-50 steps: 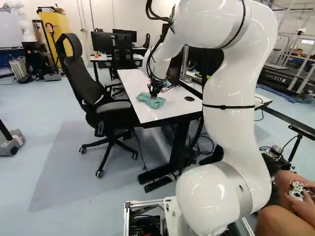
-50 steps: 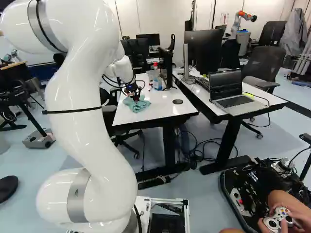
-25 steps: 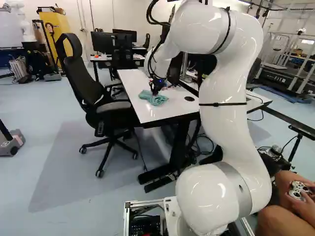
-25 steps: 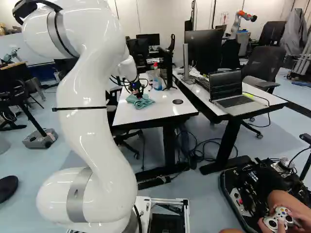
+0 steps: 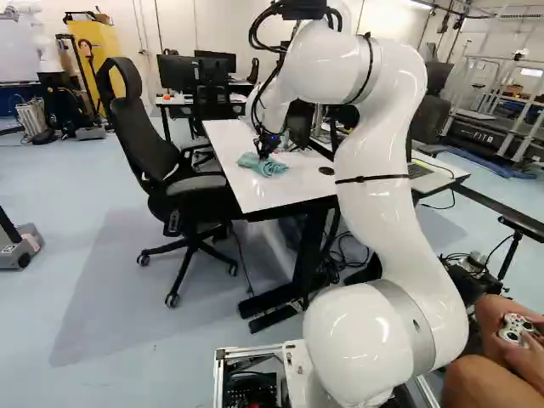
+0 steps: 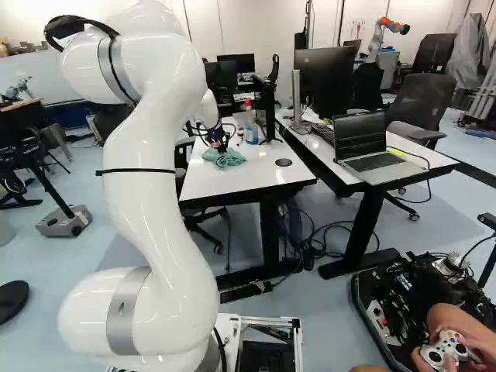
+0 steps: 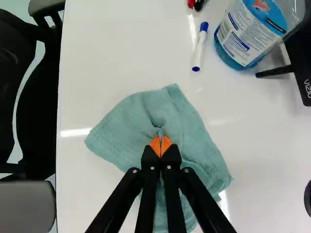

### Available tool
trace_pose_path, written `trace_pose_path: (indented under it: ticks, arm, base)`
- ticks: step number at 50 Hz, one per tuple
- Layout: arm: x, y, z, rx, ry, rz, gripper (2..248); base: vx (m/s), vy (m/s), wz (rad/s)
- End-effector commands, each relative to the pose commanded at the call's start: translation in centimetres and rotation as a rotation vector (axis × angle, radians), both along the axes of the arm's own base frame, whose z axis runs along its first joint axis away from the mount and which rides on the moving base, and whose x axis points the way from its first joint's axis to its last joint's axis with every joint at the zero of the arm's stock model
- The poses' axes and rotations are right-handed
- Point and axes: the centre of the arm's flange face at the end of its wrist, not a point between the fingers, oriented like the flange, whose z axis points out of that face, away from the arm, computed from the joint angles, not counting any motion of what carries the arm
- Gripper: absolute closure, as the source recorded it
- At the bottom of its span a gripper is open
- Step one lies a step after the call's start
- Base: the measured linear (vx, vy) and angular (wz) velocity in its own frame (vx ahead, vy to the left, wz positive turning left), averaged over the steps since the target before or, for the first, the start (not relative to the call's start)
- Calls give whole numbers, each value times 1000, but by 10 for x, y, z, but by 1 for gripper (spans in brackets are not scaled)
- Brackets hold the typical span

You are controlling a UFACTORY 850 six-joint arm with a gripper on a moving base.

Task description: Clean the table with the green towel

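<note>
While pincer (image 6: pixel 220 147) grips puckered fold of rumpled green towel (image 7: pixel 187 126), cloth fans out beneath it on glossy tabletop (image 7: pixel 112 43); ahead, slim marker (image 7: pixel 199 47) lies near rounded plastic bottle (image 7: pixel 245 36).

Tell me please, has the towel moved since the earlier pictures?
Yes. In the right base view the towel has moved away from the near edge of the table, toward its far end.
</note>
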Motion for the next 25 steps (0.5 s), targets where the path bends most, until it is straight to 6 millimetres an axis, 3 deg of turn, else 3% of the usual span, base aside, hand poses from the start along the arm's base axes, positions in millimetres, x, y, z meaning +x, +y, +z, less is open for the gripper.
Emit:
trace_pose_path:
  ticks: [14, 25]
  arm:
    - [0, 0, 1, 0, -1, 0, 229]
    - [-3, 0, 13, 2, -16, 0, 229]
  base:
    - [0, 0, 0]
    - [0, 0, 0]
